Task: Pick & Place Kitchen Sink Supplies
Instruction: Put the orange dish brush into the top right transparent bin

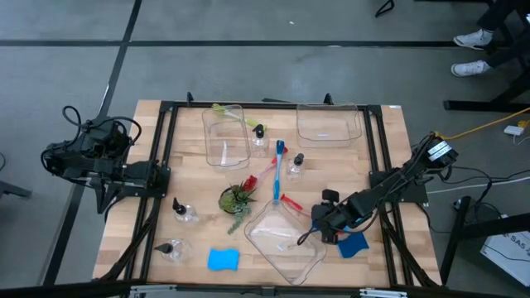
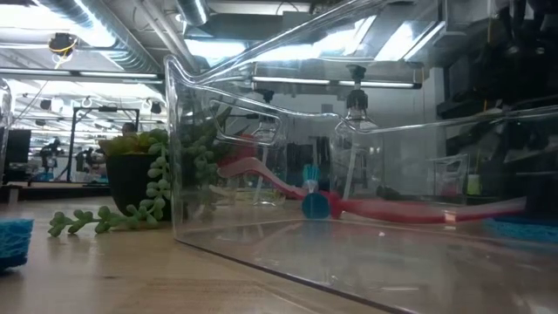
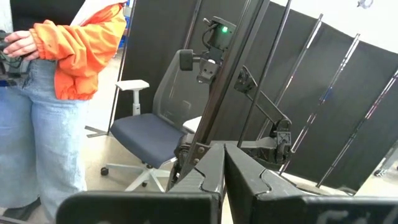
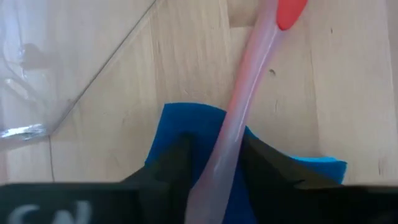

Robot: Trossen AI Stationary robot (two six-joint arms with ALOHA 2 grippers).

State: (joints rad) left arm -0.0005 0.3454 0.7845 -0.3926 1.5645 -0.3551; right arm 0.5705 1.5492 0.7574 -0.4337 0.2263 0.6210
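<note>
My right pincer (image 1: 330, 222) sits low over the tabletop (image 1: 389, 165) near its right front corner, just beside the right edge of the tilted clear bin (image 1: 286, 238). It is closing on the pale pink handle of the red brush (image 4: 239, 118): the handle runs up between my two dark fingers (image 4: 168, 163) and ends in a red tip. Under the handle lies a blue sponge (image 4: 186, 134), flat on the wood and touching my fingers, its rectangular body bright blue. The bin's clear wall (image 4: 74, 81) slants across close on one side, so room there is tight; the wood on the other side of the handle is bare.

From above, the black frame rail (image 1: 383, 178) runs just beyond my arm, near the tabletop's right edge. A second blue sponge (image 1: 223, 260) lies near the front edge, well apart from me. The blue brush (image 1: 278, 170) lies at mid-table between two small pump bottles (image 1: 296, 164), beside the potted plant (image 1: 236, 199).

My left pincer (image 3: 224, 180) waits off the tabletop's left side, its fingers pressed together on nothing, facing an office chair (image 3: 149, 127) and a person in an orange sleeve (image 3: 81, 50).
</note>
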